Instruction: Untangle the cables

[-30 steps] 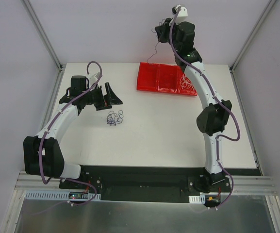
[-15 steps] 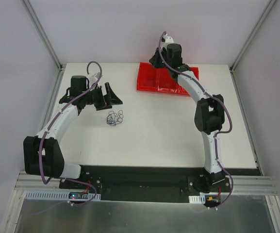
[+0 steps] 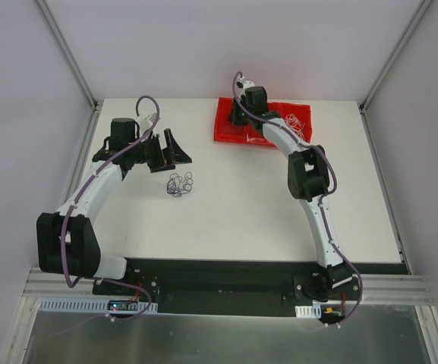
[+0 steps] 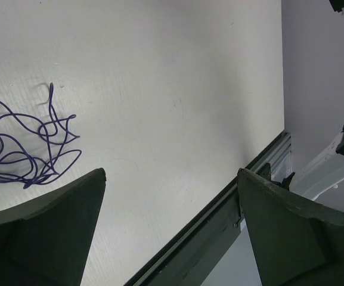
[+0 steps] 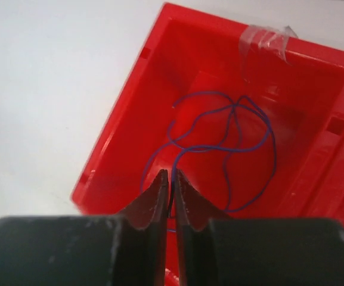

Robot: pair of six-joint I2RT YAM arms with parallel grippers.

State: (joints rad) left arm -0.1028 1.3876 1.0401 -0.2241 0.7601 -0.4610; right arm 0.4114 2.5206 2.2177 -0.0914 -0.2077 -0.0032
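Observation:
A dark purple-blue cable [image 3: 179, 184] lies in a loose curly clump on the white table; it also shows in the left wrist view [image 4: 28, 149]. My left gripper [image 3: 181, 149] hovers just behind it, open and empty [image 4: 170, 171]. My right gripper [image 3: 237, 119] reaches down into the left compartment of the red tray [image 3: 220, 133]. In the right wrist view it [image 5: 172, 174] is shut on a second thin purple-blue cable [image 5: 219, 148] that coils on the tray floor [image 5: 124, 119]. White cables [image 3: 295, 123] lie in the tray's right compartment. No red cable shows.
The table's near edge with a dark rail [image 4: 219, 220] shows in the left wrist view. Clear tape [image 5: 266, 40] sticks to the tray's far rim. Enclosure walls and frame posts [image 3: 67, 53] surround the table.
My right arm has come down from high above the tray into its left compartment, bringing the held cable with it. The left arm and the clump on the table have not moved.

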